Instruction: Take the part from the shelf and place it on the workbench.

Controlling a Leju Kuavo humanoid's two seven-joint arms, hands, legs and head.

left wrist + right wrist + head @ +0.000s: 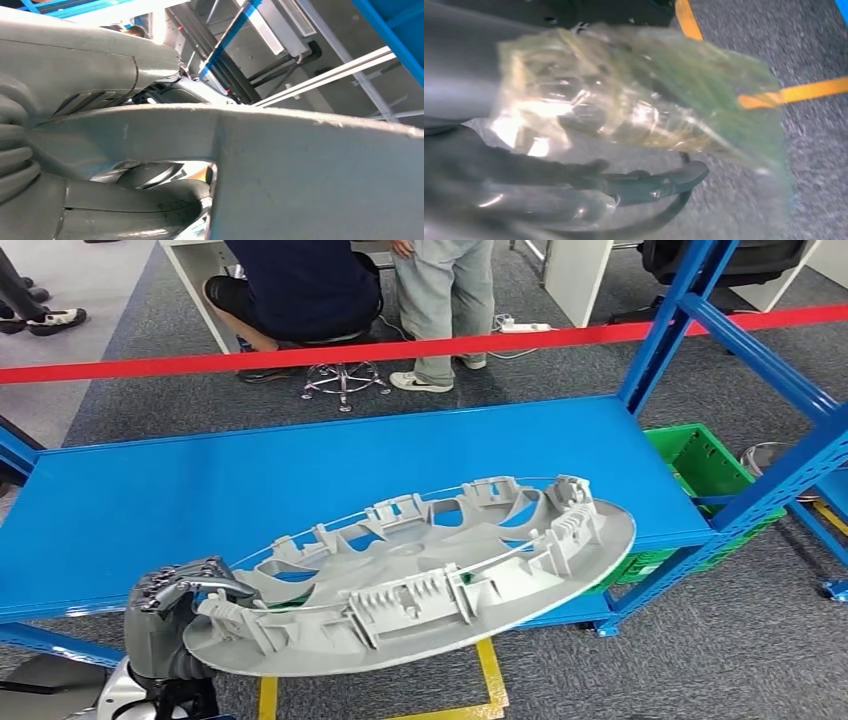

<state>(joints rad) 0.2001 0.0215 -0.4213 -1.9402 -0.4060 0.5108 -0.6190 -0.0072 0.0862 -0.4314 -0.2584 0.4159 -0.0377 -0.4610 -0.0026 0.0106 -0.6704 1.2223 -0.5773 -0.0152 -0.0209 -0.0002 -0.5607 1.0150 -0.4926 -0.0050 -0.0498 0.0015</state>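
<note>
In my head view, the left hand (178,612) sits at the lower left of the frame, fingers curled over the near rim of the part (430,575), a large grey disc with ribbed clips on its upturned face. The hand grips it at that one edge. The part stretches from lower left toward center right, tilted, held out over the front edge of the blue shelf (200,490) (I cannot tell whether it touches the shelf). Behind, a red tape (300,355) crosses the upper frame, with two people (440,290) beyond it. A green crate (700,460) sits at the right, under the shelf's end. In my right wrist view, the right hand (574,175) is blurred behind crinkled clear plastic (634,100); I cannot tell its state.
</note>
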